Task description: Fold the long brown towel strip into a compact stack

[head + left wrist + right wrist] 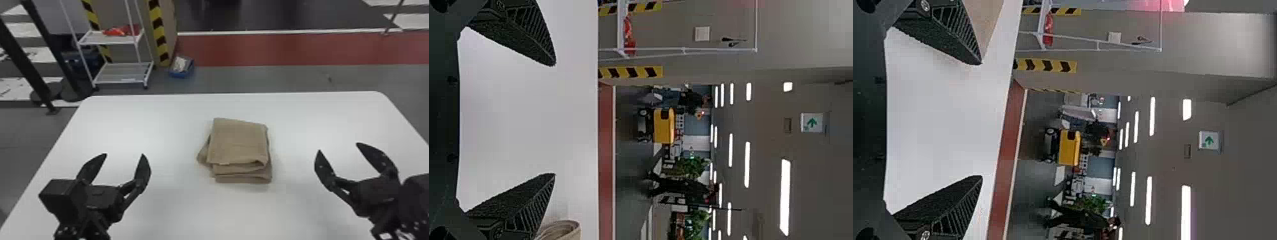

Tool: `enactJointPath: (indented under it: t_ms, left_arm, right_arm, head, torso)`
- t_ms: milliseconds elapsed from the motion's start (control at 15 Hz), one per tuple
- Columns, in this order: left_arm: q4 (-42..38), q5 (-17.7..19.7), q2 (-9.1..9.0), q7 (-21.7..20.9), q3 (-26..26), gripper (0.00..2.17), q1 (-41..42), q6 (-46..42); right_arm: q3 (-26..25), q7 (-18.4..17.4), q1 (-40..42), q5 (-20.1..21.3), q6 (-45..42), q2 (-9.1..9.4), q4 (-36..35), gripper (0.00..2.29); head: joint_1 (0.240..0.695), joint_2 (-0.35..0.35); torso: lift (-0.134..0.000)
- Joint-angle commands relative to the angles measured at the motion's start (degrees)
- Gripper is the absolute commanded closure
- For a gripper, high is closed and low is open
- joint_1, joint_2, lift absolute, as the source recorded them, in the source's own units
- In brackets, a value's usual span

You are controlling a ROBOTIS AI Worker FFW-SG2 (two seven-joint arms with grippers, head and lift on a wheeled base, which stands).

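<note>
Several layers of towel (237,140) are stacked in a squarish pile near the middle of the counter (153,127), a lower fold jutting out toward the robot's left. In the head view, the pile is flanked by the left gripper (124,154) and the right gripper (338,147), each well apart from it, with fingers spread wide. By the left wrist view, a rounded fold of the towel is caught beside a fingertip; by the right, a flat stretch of it is partly hidden behind a finger. The room beyond is taken in by both wrist views: a yellow cart (664,126), a green sign (812,122) and ceiling lights (784,197). From the head, the floor is seen, where white material (180,63) is held in a blue bin (181,75). Beside it, red items (116,31) are kept on the upper shelf of a white rack (119,74).
</note>
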Motion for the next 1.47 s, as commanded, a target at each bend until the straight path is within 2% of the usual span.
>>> enactJointPath:
  t_ms: [0,67,267,800,1400]
  left_arm:
    - [1.67,-0.54,-0.32,1.01,-1.14,0.09,0.57,-6.03]
    - [1.40,-1.25,-0.32,2.50,-1.23,0.09,0.92,-6.03]
    - [0.26,-1.69,-0.32,2.86,0.00,0.09,1.80,-5.50]
    - [-1.15,-1.25,-0.32,2.77,1.67,0.09,3.29,-4.80]
    - [-0.88,-1.42,-0.32,2.86,1.49,0.09,2.76,-4.27]
  right_arm:
    - [-1.26,-0.02,0.62,-3.21,5.87,0.23,-0.47,0.08]
    - [-1.17,-0.02,0.97,-3.74,5.87,0.23,-1.18,0.08]
    - [-0.30,0.42,2.12,-4.80,5.00,0.23,-3.20,0.08]
    - [2.87,0.77,3.87,-3.65,4.12,0.23,-4.60,0.08]
    - [3.57,0.15,4.66,-2.95,3.94,0.23,-4.60,0.09]
  head:
    - [0.695,0.054]
    - [0.695,0.043]
    - [0.695,0.032]
    - [0.695,0.110]
    - [0.695,0.135]
  torso:
    - [-0.123]
    - [-0.123]
    - [-0.123]
    - [-0.123]
    - [-0.123]
